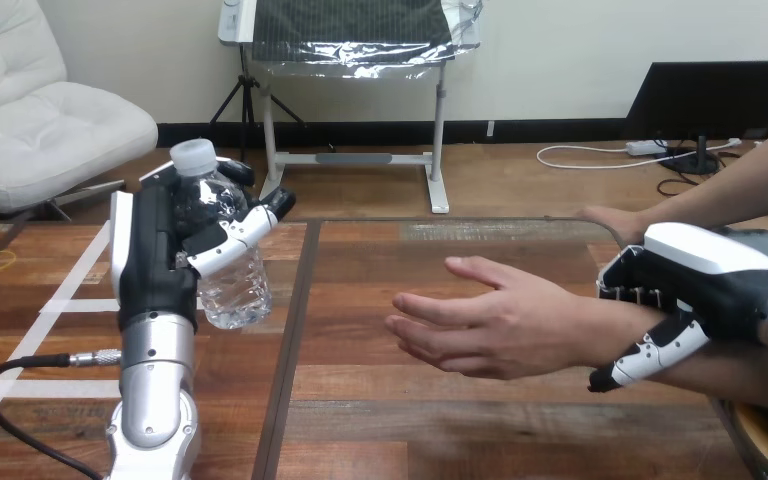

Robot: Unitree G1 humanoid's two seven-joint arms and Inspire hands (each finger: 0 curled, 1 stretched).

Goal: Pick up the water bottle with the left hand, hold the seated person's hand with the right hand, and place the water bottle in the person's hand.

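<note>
Clear water bottle [228,290] upright in left hand [150,250], fingers wrapped round it, well apart from person's hand [490,320].
Detail: right hand [695,275] clasps person's wrist [600,335], thumb under. Next, prob.: carry bottle rightward w/ cap up, lower base onto open palm, release only once person's fingers close.

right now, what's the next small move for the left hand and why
Probably carry the bottle rightward to the person's hand: the left hand grips it, the right hand is curled round the person's wrist, and the open palm sits apart from the bottle.
</note>
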